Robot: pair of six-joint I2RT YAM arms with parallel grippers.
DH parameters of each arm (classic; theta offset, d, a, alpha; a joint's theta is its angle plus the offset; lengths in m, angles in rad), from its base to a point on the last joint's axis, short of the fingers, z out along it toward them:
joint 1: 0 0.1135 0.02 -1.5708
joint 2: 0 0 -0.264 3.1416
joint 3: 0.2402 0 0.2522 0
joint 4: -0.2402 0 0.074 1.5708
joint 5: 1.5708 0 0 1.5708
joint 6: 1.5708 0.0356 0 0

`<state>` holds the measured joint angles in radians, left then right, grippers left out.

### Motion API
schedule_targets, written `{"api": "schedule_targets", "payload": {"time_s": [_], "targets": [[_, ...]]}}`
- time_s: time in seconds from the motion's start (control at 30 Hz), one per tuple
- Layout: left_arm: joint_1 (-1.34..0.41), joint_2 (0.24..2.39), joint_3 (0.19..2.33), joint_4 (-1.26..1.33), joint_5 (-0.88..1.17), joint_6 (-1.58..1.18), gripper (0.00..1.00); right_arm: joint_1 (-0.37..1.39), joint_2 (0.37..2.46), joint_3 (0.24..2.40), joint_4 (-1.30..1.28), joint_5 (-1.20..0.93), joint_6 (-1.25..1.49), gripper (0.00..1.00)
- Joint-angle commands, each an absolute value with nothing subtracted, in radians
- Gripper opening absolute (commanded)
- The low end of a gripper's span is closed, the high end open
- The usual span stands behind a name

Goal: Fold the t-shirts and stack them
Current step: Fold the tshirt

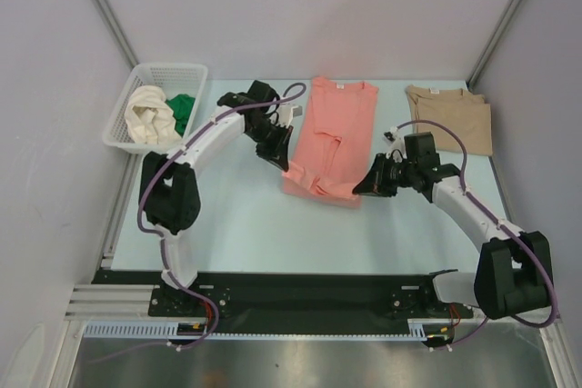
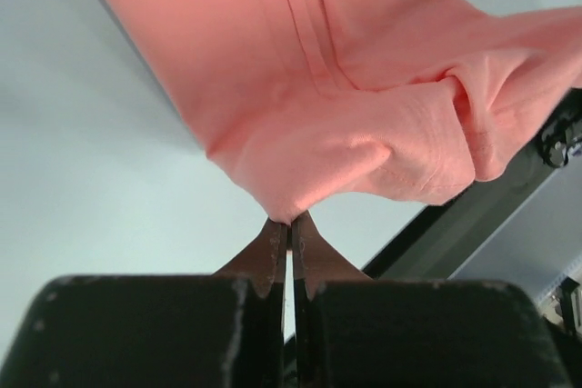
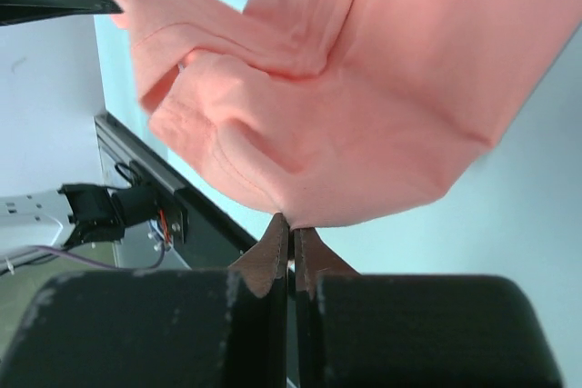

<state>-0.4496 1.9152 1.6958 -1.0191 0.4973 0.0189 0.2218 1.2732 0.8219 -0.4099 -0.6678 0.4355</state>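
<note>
The salmon-pink t-shirt (image 1: 332,129) lies lengthwise in the table's middle, sides folded in, collar at the far end. My left gripper (image 1: 284,163) is shut on its near left corner, and the pink cloth (image 2: 318,147) bunches at the fingertips in the left wrist view. My right gripper (image 1: 361,186) is shut on the near right corner, with cloth (image 3: 364,134) pinched at its tips. The near hem is lifted and rumpled between them. A tan t-shirt (image 1: 452,115) lies folded at the far right. Cream-white (image 1: 148,115) and green (image 1: 185,111) shirts sit in the basket.
The white lattice basket (image 1: 136,79) stands at the far left of the table. Grey walls close in the back and sides. The black base rail (image 1: 300,293) runs along the near edge.
</note>
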Motion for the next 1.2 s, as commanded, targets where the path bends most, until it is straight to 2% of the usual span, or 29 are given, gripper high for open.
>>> {"api": "schedule_targets", "payload": {"time_s": [0.0,0.23,0.77,0.9,0.97,1.0,1.03,1.1,1.13,1.17], "targets": [[-0.434,2.0,1.821,-1.026,0.488,0.066,0.0,0.193,1.31,0.883,-0.315,-0.666,0.425,0.0],[-0.433,2.179,2.087,-1.035,0.477,0.081,0.0,0.147,1.422,0.946,-0.256,-0.66,0.414,0.0],[-0.41,2.439,2.411,-1.011,0.437,0.087,0.0,0.107,1.715,1.161,-0.178,-0.644,0.371,0.0],[-0.394,2.503,2.497,-0.93,0.394,0.086,0.01,0.103,1.81,1.248,-0.164,-0.634,0.353,0.0],[-0.393,2.519,2.517,-0.856,0.362,0.087,0.08,0.101,1.862,1.301,-0.158,-0.626,0.336,0.0],[-0.393,2.519,2.517,-0.832,0.356,0.095,0.3,0.103,1.877,1.316,-0.155,-0.612,0.328,0.0],[-0.393,2.513,2.508,-0.806,0.351,0.098,0.43,0.103,1.9,1.331,-0.164,-0.594,0.319,0.02],[-0.393,2.499,2.491,-0.724,0.341,0.118,0.65,0.101,1.908,1.365,-0.172,-0.548,0.311,0.21],[-0.393,2.481,2.474,-0.701,0.334,0.123,0.69,0.1,1.907,1.37,-0.181,-0.537,0.31,0.36],[-0.393,2.471,2.467,-0.665,0.325,0.127,0.73,0.095,1.895,1.365,-0.186,-0.531,0.311,0.41]]}}
